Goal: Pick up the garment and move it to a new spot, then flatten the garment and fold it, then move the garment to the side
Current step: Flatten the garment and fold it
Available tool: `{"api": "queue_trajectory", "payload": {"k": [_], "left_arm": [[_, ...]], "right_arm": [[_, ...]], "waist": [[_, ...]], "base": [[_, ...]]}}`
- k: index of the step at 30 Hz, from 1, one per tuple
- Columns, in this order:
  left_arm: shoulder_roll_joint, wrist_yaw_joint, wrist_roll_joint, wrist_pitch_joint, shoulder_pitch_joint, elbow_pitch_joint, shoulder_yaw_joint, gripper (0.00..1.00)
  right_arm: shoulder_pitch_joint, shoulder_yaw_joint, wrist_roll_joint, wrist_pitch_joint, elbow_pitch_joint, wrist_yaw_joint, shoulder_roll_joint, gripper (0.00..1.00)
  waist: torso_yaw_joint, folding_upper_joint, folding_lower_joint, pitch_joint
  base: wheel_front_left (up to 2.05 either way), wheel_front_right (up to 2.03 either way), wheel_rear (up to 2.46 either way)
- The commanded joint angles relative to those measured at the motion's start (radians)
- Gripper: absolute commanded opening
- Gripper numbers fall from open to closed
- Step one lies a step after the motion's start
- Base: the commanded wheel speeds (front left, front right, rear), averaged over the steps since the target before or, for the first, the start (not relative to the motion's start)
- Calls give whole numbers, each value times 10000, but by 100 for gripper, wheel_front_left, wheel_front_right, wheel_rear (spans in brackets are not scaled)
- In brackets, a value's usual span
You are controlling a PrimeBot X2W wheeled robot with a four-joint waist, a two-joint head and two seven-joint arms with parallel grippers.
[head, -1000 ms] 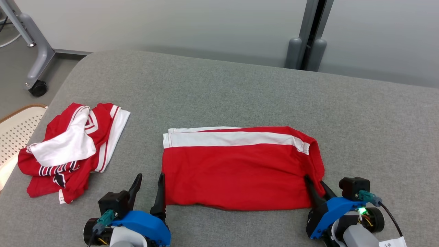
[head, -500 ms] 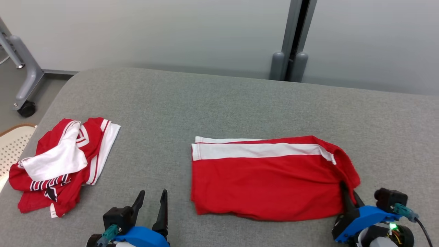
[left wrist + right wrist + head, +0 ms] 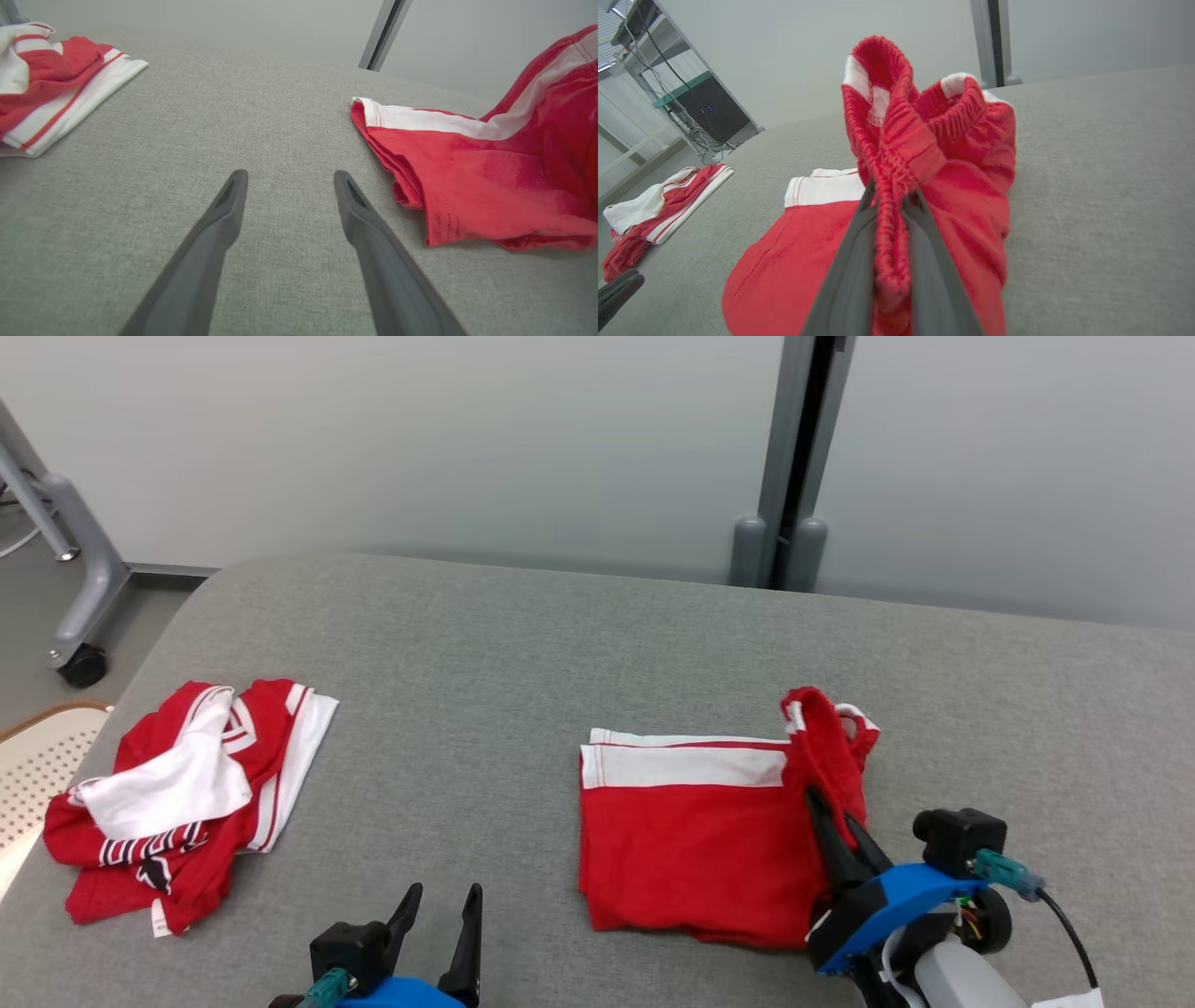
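Head view, reading from our left: a crumpled red-and-white heap (image 3: 177,793) lies at about eight o'clock on the grey padded table (image 3: 523,644), near its left edge, unchanged from a second ago. The whole view has tipped upward since then, so more of the wall (image 3: 373,429) shows beyond the table; we take that as the camera moving, not the things.

At about seven o'clock our left gripper (image 3: 444,893) pokes up from the bottom edge. Its fingers (image 3: 224,210) are spread wide over bare table with nothing between them. A second ago its right finger stood just beside the left hem of the red garment (image 3: 691,859). Now the two are well apart, and in the left wrist view that hem lies off at two o'clock from the fingertips.

The red garment, with its white band, sits at about five o'clock in the head view. Earlier it lay flat and wide, near the heap. Now the gap to the heap is much wider, and the garment looks shorter from side to side because its right end is lifted and bunched. Its left part rests flat on the table.

Also at five o'clock, our right gripper (image 3: 831,817) has its fingers (image 3: 852,261) pressed together on the elastic waistband (image 3: 896,140). In the right wrist view the waistband stands up in a puckered loop at twelve o'clock above the fingertips. A second ago those fingers looked less closed, low at the garment's right edge.
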Motion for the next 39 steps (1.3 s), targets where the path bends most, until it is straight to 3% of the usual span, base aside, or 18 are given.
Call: {"api": "queue_trajectory", "payload": {"k": [1, 10, 11, 12, 13, 19, 22, 30, 39], "left_arm": [[-6, -55, -30, -45, 76, 36, -23, 100], [-16, -46, 8, -45, 143, 188, 72, 100], [-17, -47, 19, -45, 150, 206, 108, 100], [-17, -48, 34, -45, 166, 212, 145, 100], [-17, -49, 47, -45, 194, 225, 181, 100], [-8, -51, 94, -45, 285, 182, 526, 100], [-5, -51, 190, -45, 317, 37, 706, 100], [64, 33, 948, -43, 626, -918, 1217, 100], [47, 51, 1738, -43, 1308, -1692, 1483, 100]], "right_arm": [[-220, 712, 379, 51, -240, 0, -26, 0], [-791, 2309, 576, 252, 296, 0, -25, 0], [-840, 2444, 586, 237, 431, 0, -25, 13], [-923, 2547, 428, 219, 613, 0, -33, 48], [-1017, 2706, 296, 205, 720, 0, -33, 100], [-1054, 3495, 741, -9, 362, 0, -29, 100], [-940, 3351, 555, -60, 386, 0, -39, 100], [50, 470, -1770, -85, -218, 0, -22, 100], [1410, -1050, -2780, -81, -951, 0, -20, 100]], "waist": [[318, -1, 0, 40], [1373, -1, 0, 87], [1446, -1, 0, 97], [1505, -1, 0, 106], [1534, -1, 0, 111], [1297, -1, 0, 44], [939, -1, 0, -54], [-125, -1, 0, -263], [-681, -1, 0, -435]], "base": [[0, 0, 0], [0, 0, 0], [0, 0, 0], [0, 0, 0], [0, 0, 0], [0, 0, 0], [0, 0, 0], [0, 0, 0], [0, 0, 0]]}}
